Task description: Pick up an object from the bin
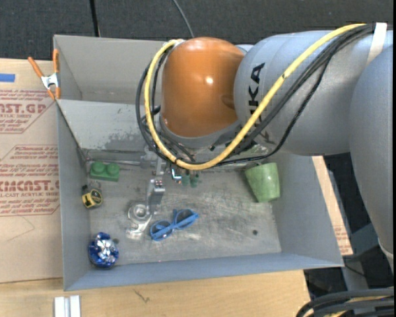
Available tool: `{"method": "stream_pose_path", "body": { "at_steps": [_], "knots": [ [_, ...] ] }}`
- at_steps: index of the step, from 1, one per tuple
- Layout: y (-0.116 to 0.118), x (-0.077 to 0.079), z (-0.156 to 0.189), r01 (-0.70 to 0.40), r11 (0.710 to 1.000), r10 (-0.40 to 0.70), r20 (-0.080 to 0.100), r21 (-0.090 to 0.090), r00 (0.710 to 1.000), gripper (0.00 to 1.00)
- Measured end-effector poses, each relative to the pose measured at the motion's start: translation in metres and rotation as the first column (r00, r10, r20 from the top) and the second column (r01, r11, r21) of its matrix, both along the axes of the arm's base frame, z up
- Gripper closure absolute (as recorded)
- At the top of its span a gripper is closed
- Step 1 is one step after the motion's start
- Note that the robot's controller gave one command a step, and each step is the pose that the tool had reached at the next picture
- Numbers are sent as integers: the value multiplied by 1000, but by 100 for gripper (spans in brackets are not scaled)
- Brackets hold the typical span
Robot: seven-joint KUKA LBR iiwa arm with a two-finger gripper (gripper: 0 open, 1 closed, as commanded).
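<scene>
My gripper (157, 189) reaches down from under the orange wrist cover into the middle of the bin. Directly below its tip lies a clear, glassy piece (139, 216) on the bin floor; whether they touch I cannot tell. A pair of blue sunglasses (173, 224) lies just to the right of that piece. Nothing is visibly held.
A green toy brick (103, 171) sits by the left wall, with a small yellow-and-black tape measure (91, 197) below it. A blue-and-white ball (103, 250) rests in the near left corner. A green cup (263, 181) lies on its side at the right.
</scene>
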State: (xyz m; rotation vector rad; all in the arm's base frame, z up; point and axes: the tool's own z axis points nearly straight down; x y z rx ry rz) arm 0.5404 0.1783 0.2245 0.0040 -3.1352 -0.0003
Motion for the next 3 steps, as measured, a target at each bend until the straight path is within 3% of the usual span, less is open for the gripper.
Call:
{"method": "stream_pose_path", "body": {
  "at_steps": [1,2,3],
  "knots": [
    [-57,-9,-142,-133,991,133,-2,-2,991,0],
    [-54,-7,-137,-134,991,134,6,1,991,100],
    [-80,11,18,-274,962,274,18,-2,961,100]
  ]
}}
